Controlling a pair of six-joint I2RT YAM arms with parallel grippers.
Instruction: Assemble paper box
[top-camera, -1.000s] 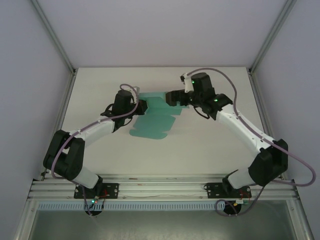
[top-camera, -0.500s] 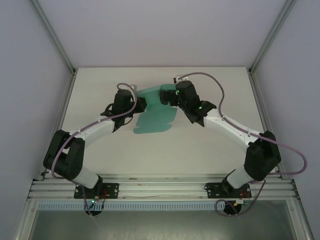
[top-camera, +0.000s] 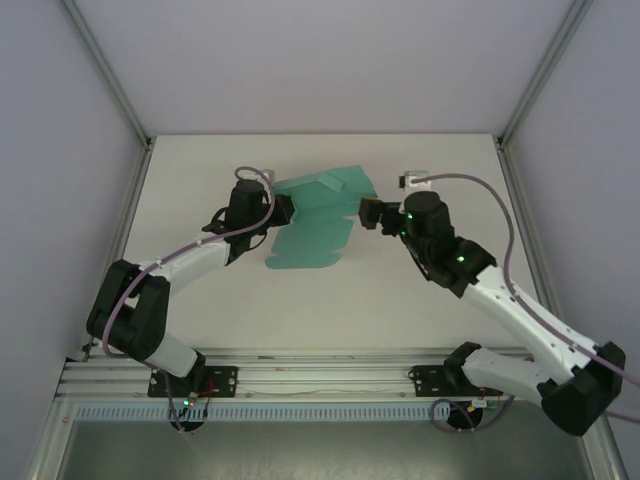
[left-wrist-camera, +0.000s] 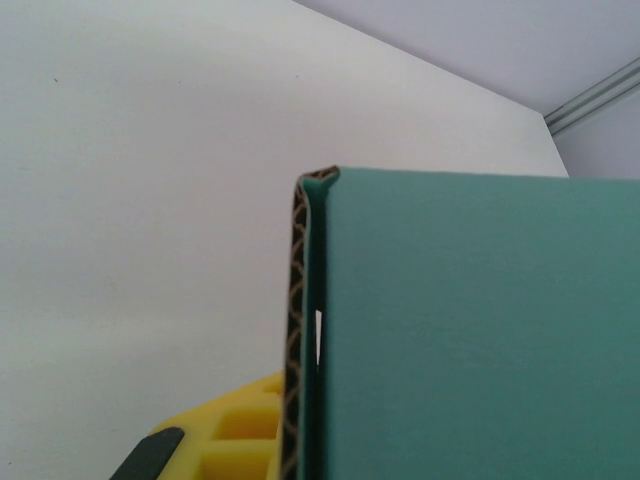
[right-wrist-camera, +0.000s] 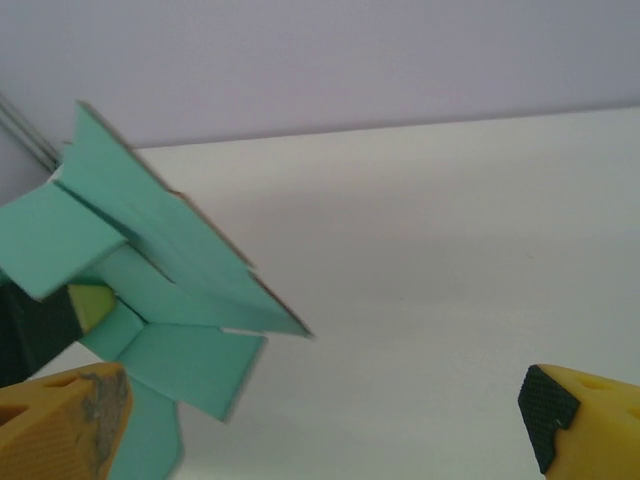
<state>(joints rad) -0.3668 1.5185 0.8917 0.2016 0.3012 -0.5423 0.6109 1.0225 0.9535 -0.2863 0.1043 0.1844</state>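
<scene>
The paper box (top-camera: 312, 232) is a teal die-cut card sheet, its near part hanging off the table and its far flaps (top-camera: 340, 186) folded up. My left gripper (top-camera: 282, 212) is shut on the sheet's left edge. In the left wrist view the card (left-wrist-camera: 470, 330) rises edge-on beside one yellow finger (left-wrist-camera: 235, 430), and the other finger is hidden behind it. My right gripper (top-camera: 368, 213) hangs open just right of the raised flaps, apart from them. Its wrist view shows the card (right-wrist-camera: 165, 255) at the left and nothing between the wide-apart fingertips (right-wrist-camera: 62, 425).
The white table (top-camera: 420, 160) is walled by grey panels with metal posts at its left (top-camera: 128, 200) and right (top-camera: 520, 200) edges. Bare tabletop lies to the right of the sheet and in front of it.
My right gripper has let go of the far flaps and drawn back to the right, open. The far part of the sheet now stands folded up. The left arm has held still.
</scene>
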